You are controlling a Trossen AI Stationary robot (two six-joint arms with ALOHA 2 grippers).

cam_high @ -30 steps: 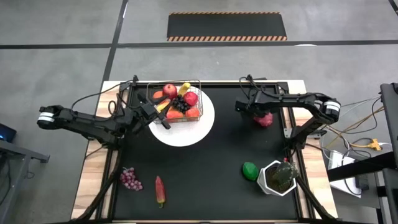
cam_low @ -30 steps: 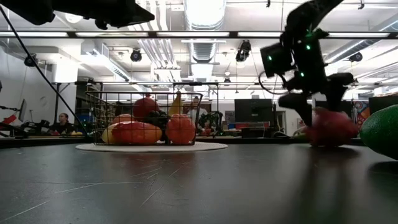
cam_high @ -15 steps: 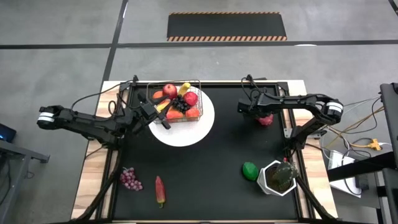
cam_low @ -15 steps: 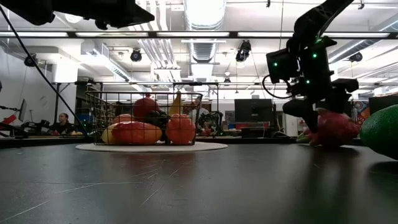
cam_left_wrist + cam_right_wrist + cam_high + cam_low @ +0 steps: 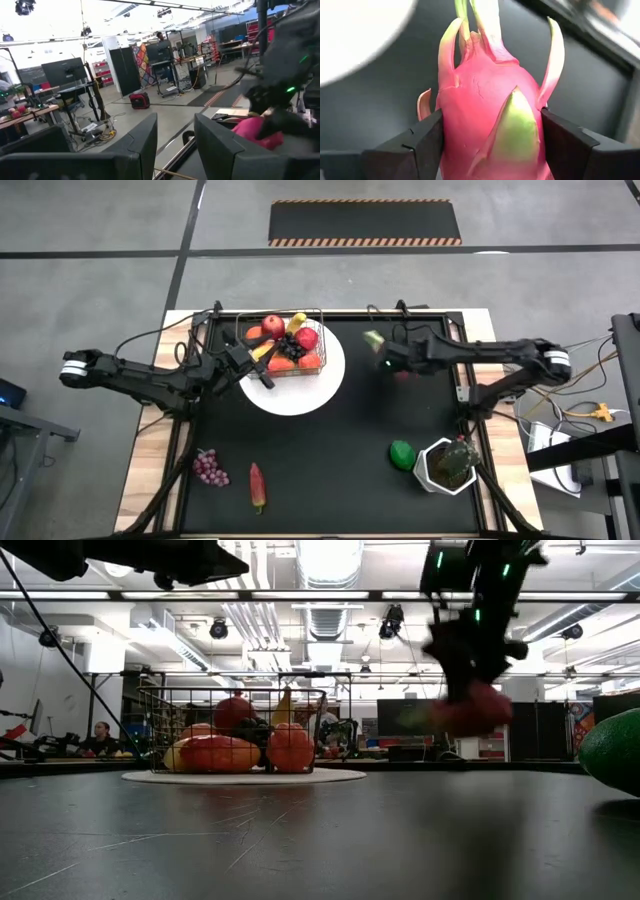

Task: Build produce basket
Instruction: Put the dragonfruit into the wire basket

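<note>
The right gripper [image 5: 385, 360] is clamped on the pink dragon fruit [image 5: 492, 120], one dark finger pressed against each side of it. In the low view the fruit [image 5: 470, 708] hangs clear above the black tabletop [image 5: 330, 460], between the white plate [image 5: 335, 375] and the tabletop's right edge, in the far half. The wire basket [image 5: 282, 345] stands on the plate near the far edge, holding red apples [image 5: 273, 326], a banana [image 5: 296, 323], dark grapes [image 5: 291, 349] and what looks like an orange or mango [image 5: 290, 748], though the wire grid makes that hard to sort out. The left gripper [image 5: 258, 368] sits at the basket's left side over the plate, its fingers [image 5: 135, 150] parted and holding nothing. A lime [image 5: 402, 453] lies near the right front corner beside a potted plant [image 5: 448, 465]. A second bunch of grapes [image 5: 209, 468] and a red chilli [image 5: 257, 486] lie near the left front corner.
</note>
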